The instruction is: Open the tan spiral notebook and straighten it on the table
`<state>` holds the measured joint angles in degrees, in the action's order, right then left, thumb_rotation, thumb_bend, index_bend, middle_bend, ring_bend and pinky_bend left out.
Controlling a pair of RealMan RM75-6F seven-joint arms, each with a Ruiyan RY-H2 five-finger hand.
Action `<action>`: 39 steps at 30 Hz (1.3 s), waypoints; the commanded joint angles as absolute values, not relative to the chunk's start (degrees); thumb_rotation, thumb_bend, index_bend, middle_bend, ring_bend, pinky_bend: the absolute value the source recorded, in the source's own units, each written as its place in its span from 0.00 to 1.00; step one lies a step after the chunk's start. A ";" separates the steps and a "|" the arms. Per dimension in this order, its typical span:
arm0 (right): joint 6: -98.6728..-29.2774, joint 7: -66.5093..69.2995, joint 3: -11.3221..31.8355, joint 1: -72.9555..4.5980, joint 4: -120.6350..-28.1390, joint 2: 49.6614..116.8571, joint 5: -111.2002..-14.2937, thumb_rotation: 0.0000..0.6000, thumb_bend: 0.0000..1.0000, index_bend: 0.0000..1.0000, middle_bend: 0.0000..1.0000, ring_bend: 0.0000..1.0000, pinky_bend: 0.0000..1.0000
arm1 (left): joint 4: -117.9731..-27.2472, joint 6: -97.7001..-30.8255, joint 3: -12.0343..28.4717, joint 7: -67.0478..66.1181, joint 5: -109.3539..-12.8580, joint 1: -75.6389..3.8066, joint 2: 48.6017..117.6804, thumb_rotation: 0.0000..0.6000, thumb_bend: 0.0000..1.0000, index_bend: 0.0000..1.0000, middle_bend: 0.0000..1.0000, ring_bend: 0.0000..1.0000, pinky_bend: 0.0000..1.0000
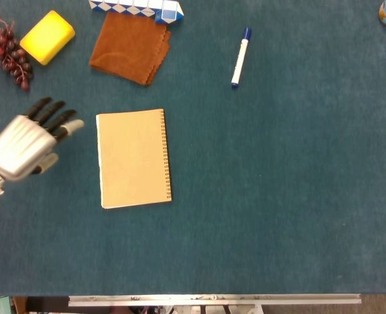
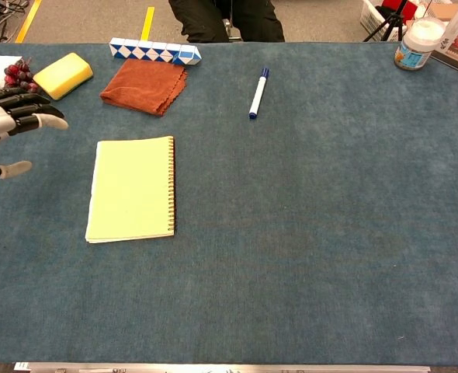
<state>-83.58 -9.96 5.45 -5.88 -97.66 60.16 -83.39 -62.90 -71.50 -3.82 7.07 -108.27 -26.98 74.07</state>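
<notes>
The tan spiral notebook (image 1: 134, 158) lies closed and flat on the blue table, its wire spine along the right edge; the chest view shows the notebook (image 2: 131, 189) as pale yellow. My left hand (image 1: 28, 144) hovers just left of the notebook's open edge, fingers spread and pointing toward it, holding nothing. In the chest view the left hand (image 2: 10, 128) enters from the left edge, apart from the cover. My right hand is not visible in either view.
A brown cloth (image 1: 130, 47), a blue-and-white folding toy (image 1: 137, 8), a yellow sponge (image 1: 47, 36) and dark grapes (image 1: 12, 55) lie at the back left. A blue marker (image 1: 241, 56) lies behind the notebook to the right. A white jar (image 2: 416, 43) stands far right.
</notes>
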 commanded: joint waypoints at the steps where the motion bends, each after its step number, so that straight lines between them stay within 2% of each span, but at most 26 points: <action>1: -83.96 -10.15 5.30 -5.55 -98.11 59.95 -83.30 1.00 0.32 0.38 0.37 0.33 0.41 | -58.26 -70.80 -4.99 9.31 -109.58 -29.35 77.91 1.00 0.28 0.21 0.16 0.10 0.13; 11: -82.26 -10.79 4.84 -5.68 -98.45 60.33 -81.72 1.00 0.32 0.38 0.37 0.33 0.41 | -43.64 -70.72 -8.71 14.48 -112.69 -33.50 87.48 1.00 0.28 0.25 0.16 0.10 0.13; 18: -81.01 -10.30 4.61 -6.28 -98.19 60.52 -81.75 1.00 0.32 0.38 0.37 0.33 0.41 | -35.58 -73.24 -10.87 18.15 -113.11 -34.07 92.43 1.00 0.27 0.26 0.16 0.10 0.13; 39: -81.54 -10.55 4.58 -5.93 -97.99 60.64 -81.06 1.00 0.32 0.38 0.37 0.33 0.41 | -26.97 -76.00 -13.29 24.44 -109.95 -33.87 97.24 1.00 0.26 0.26 0.16 0.10 0.13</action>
<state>-81.55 -10.54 4.58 -5.93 -97.98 60.64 -81.07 -27.13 -75.93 -13.16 24.37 -110.04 -33.94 97.13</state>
